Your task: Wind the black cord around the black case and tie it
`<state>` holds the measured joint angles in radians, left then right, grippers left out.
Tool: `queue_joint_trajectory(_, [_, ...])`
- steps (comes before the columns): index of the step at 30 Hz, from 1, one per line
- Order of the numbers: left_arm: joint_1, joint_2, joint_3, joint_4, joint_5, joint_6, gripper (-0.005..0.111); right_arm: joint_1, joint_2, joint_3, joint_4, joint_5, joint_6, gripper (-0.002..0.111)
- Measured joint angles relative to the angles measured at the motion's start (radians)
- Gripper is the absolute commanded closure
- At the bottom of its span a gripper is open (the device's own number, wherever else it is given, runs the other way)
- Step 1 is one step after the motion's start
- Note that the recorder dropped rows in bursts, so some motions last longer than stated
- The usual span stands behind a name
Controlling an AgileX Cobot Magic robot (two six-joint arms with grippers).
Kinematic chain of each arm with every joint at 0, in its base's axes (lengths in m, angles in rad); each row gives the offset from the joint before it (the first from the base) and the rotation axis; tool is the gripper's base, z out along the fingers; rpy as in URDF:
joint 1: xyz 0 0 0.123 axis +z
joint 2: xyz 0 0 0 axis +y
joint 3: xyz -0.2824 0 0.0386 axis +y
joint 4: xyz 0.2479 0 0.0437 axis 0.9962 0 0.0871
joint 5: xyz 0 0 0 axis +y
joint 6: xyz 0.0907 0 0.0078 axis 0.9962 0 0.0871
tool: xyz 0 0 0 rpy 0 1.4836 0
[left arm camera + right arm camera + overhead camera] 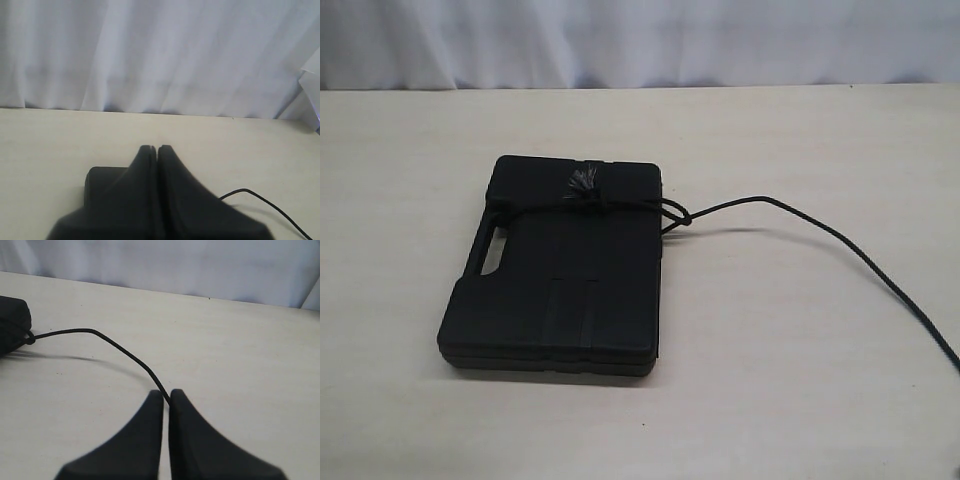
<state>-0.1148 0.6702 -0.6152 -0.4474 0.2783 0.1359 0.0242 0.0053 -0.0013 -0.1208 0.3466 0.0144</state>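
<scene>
The black case (560,270) lies flat on the table, handle slot to the left. The black cord (800,215) crosses its far end, where the frayed tuft (583,182) rests on the lid. It loops at the case's right edge and trails off to the right. Neither gripper shows in the exterior view. My left gripper (157,148) is shut with nothing in it, and the case (100,185) lies just beyond it. My right gripper (166,394) is shut on the cord (120,350), which runs slack back to the case corner (12,320).
The pale table (770,380) stretches around the case on every side. A white curtain (640,40) hangs along the table's far edge. A stretch of cord (260,200) arches above the table to the right gripper.
</scene>
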Motion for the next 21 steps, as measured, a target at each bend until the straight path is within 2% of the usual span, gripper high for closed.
queue_joint_trajectory(21, [-0.005, 0.000, 0.000, 0.000, -0.013, 0.000, 0.107, 0.000, 0.000, 0.000, 0.000, 0.000, 0.000, 0.104])
